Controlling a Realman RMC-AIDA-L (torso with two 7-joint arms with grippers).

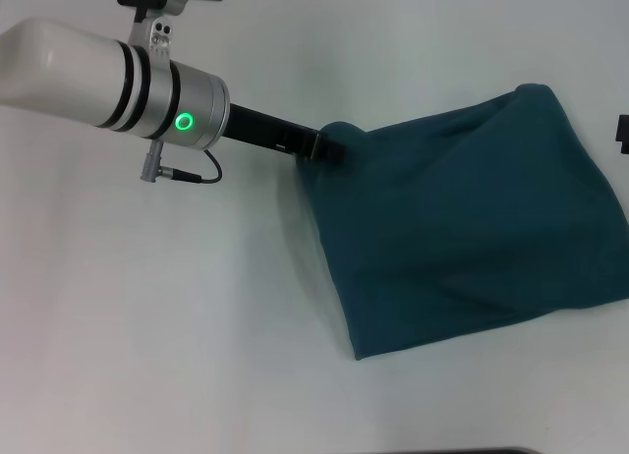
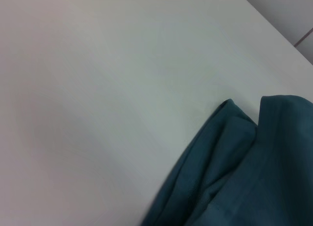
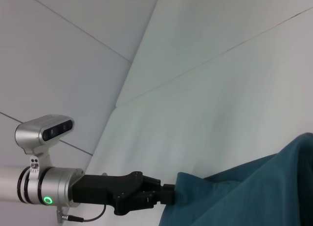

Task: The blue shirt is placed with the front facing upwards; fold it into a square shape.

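The blue shirt (image 1: 472,218) lies on the white table (image 1: 177,316), over on the robot's right side. It is already folded into a rough, mostly flat rectangle, and no letters show on top. The left hand (image 1: 329,144) is pinched tight on one corner of the cloth, at the edge nearest the middle of the table. That corner looks lifted a little.

I think the robot is in the middle of a fold, carrying this corner across. Next it needs to bring the corner over the rest of the shirt, lay it flat, and then let go. The edges should line up so the shape turns out square.

The right hand only just shows at the right edge of the head view.

Count: one shirt, two hands in view, one table.
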